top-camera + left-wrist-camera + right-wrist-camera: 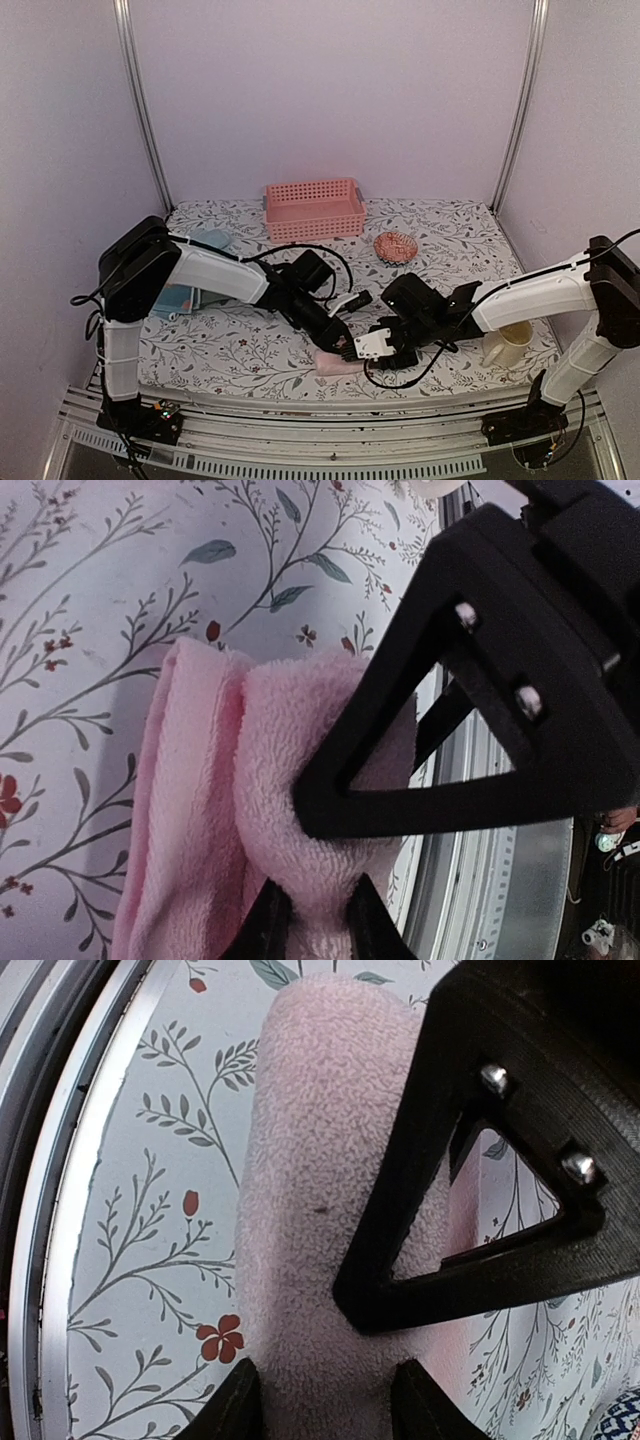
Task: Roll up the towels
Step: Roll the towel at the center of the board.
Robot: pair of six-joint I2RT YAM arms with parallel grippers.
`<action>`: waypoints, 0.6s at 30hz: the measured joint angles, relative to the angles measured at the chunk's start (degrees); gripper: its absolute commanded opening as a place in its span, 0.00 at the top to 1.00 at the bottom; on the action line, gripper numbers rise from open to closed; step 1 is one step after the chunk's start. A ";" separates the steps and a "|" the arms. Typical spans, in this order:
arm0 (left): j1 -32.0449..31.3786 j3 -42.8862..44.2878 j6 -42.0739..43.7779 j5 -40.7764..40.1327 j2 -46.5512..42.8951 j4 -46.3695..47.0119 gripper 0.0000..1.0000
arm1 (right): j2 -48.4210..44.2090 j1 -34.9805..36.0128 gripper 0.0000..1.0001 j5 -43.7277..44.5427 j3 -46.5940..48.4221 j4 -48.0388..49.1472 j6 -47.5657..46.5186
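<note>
Pink towel (336,365) is lying partly rolled at the six o'clock edge of the table (450,250), with both claws on it. Left gripper (315,915), angled in from ten o'clock, is loosening its pinch on a fold of it. Right gripper (325,1400), angled in from three o'clock, is closing on the thick roll between its fingers.
</note>
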 measured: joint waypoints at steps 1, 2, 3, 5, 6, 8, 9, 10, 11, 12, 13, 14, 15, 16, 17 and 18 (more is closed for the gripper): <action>0.15 0.00 0.04 0.07 0.02 -0.15 0.76 | 0.42 0.02 0.64 0.07 0.00 0.37 -0.22; 0.28 0.00 0.22 -0.02 0.00 -0.31 0.71 | 0.83 0.02 0.67 0.09 0.02 0.79 -0.44; 0.33 0.00 0.57 -0.22 -0.07 -0.48 0.66 | 1.16 0.00 0.69 0.04 0.09 1.03 -0.48; 0.37 -0.42 1.11 -1.40 -0.70 -0.90 0.58 | 1.73 0.00 0.73 -0.17 0.48 1.09 -0.68; 0.39 -0.83 1.46 -2.25 -1.36 -1.07 0.57 | 2.10 0.00 0.74 -0.52 0.94 0.94 -0.66; 0.46 -2.99 1.62 -4.50 -4.02 -1.79 0.56 | 3.06 0.00 0.75 -1.57 2.12 0.59 -0.50; 0.55 -4.31 1.70 -5.66 -5.84 -2.19 0.56 | 3.65 0.00 0.76 -2.32 2.91 0.04 -0.44; 0.68 -5.79 1.73 -6.97 -8.09 -2.62 0.55 | 4.24 -0.11 0.76 -3.17 3.78 -0.79 -0.31; 0.83 -7.48 1.70 -8.35 -10.58 -2.82 0.55 | 4.79 -0.33 0.77 -4.15 4.68 -1.75 -0.22; 0.96 -9.01 1.68 -9.57 -12.76 -2.78 0.55 | 5.60 -0.68 0.77 -5.49 5.90 -2.99 -0.07; 1.09 -10.86 1.53 -10.93 -15.39 -2.73 0.55 | 6.49 -1.09 0.78 -6.84 7.13 -4.26 0.09; 1.16 -13.31 1.29 -12.68 -18.73 -2.27 0.54 | 7.56 -1.64 0.78 -8.48 8.63 -5.68 0.28; 1.16 -15.52 0.98 -14.16 -21.75 -1.79 0.54 | 8.70 -2.25 0.78 -10.27 10.16 -7.19 0.61; 1.01 -17.53 0.79 -15.61 -24.24 -1.05 0.53 | 9.92 -2.95 0.78 -12.17 11.72 -8.74 0.90; 0.72 -20.04 0.48 -17.38 -27.39 -0.17 0.52 | 10.93 -3.58 0.78 -13.64 12.96 -10.03 1.07; 0.28 -22.43 0.28 -19.19 -30.38 0.70 0.52 | 12.28 -4.46 0.78 -15.50 14.71 -11.63 1.38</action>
